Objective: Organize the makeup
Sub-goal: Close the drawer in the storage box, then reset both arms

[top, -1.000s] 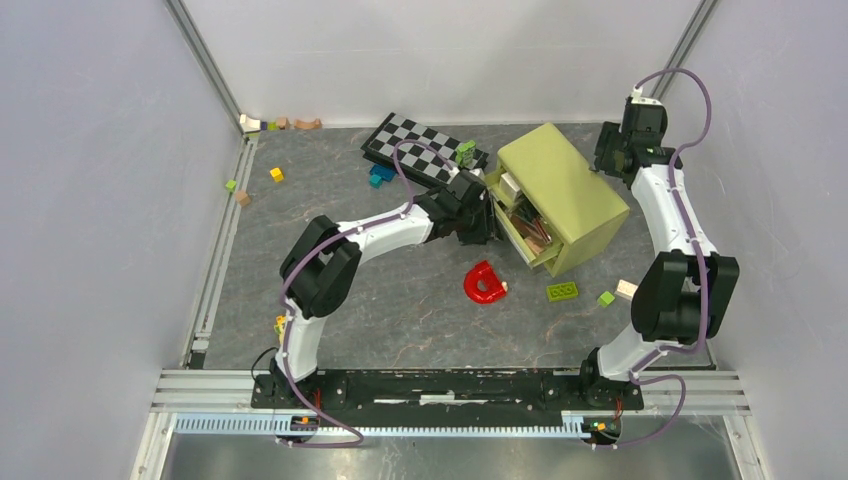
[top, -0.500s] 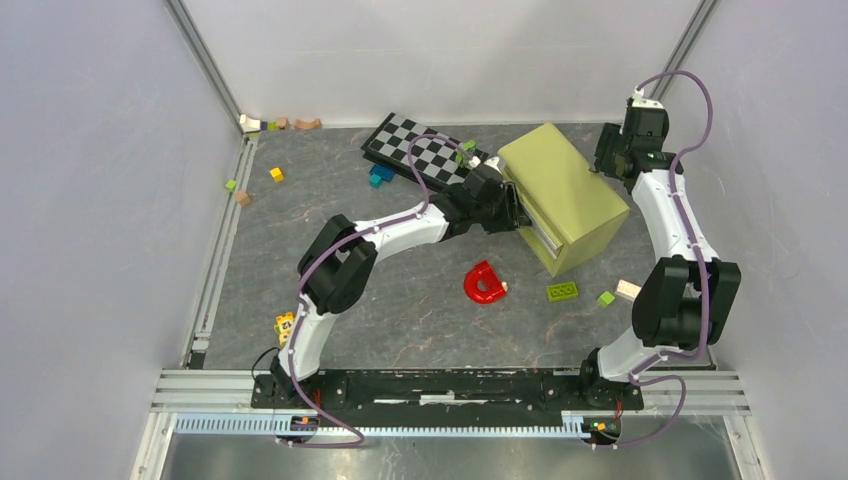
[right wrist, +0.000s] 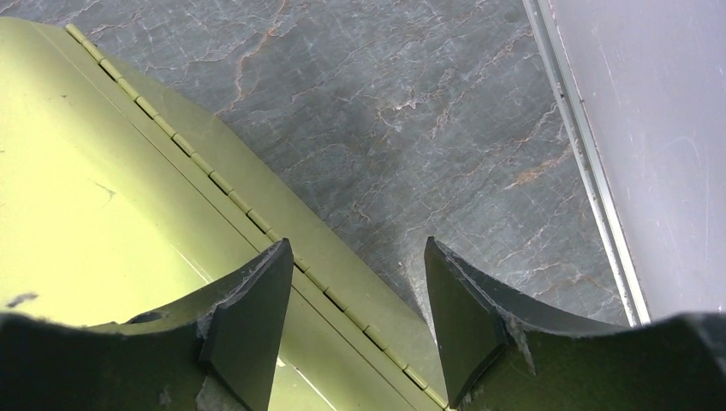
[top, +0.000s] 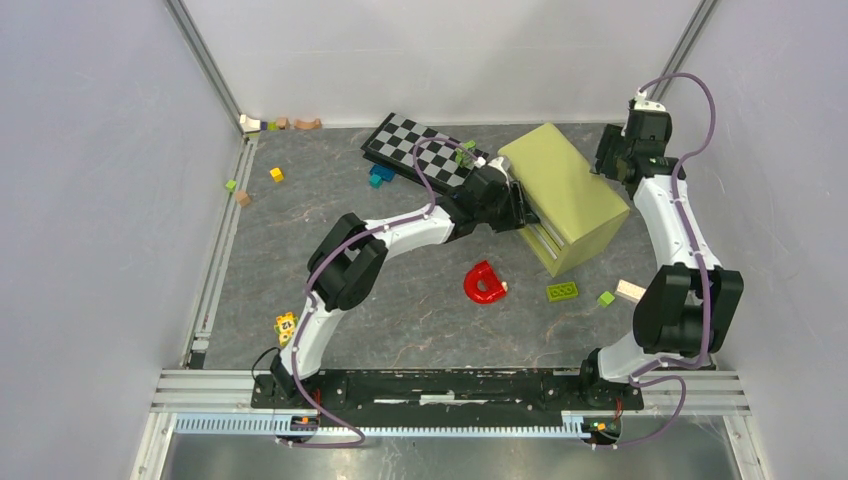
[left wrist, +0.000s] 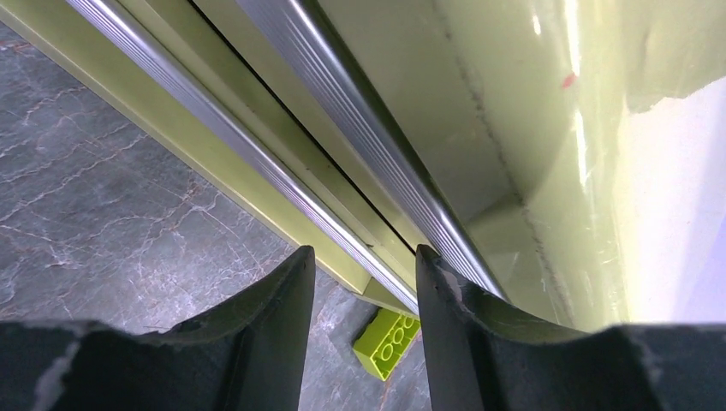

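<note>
No makeup shows in any view. An olive-green drawer box stands at the back right, its drawers pushed in. My left gripper is against the box's drawer front. In the left wrist view its fingers stand open in front of the silver drawer handles, holding nothing. My right gripper is at the box's back right edge. In the right wrist view it is open above the hinged back edge of the box.
A black-and-white checkerboard lies behind the left arm. A red horseshoe piece, a green brick, a green cube and a beige block lie in front of the box. Small blocks dot the left side.
One of the box's drawers stood pulled out with items showing. My left gripper moved right against it and it is now pushed in. The right arm barely moved.
</note>
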Robot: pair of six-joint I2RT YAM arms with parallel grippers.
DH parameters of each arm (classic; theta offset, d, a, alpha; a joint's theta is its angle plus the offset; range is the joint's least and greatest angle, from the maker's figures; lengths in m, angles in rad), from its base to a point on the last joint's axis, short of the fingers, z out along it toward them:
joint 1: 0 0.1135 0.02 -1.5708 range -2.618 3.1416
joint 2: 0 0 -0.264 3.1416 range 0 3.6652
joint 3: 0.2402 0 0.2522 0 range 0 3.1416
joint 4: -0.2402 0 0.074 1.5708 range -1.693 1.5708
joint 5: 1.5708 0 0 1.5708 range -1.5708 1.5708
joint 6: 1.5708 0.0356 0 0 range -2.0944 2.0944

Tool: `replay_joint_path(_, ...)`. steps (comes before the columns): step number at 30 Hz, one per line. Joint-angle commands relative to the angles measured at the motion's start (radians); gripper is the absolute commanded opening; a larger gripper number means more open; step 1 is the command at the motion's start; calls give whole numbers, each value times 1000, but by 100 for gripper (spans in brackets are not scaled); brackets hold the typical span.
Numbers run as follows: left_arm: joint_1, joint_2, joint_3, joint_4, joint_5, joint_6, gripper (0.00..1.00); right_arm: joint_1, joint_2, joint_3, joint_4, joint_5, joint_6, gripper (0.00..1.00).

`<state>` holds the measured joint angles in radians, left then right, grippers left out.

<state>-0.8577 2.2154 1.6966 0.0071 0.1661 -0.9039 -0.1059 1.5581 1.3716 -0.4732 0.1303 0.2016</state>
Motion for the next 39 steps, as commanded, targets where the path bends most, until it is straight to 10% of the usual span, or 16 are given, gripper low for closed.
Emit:
replay_joint_path(1,-7,-11,33,81,37,0,54,18,-28,-29,-107,-86,6,65)
replay_joint_path(15,-4,-479,-299,-232,-283,248,57,12,-258,35,-21,132,30,67)
replay_joint_path(39,60,-1221,-714,-609,-524,214,79,15,-491,-388,372,-814,260,78)
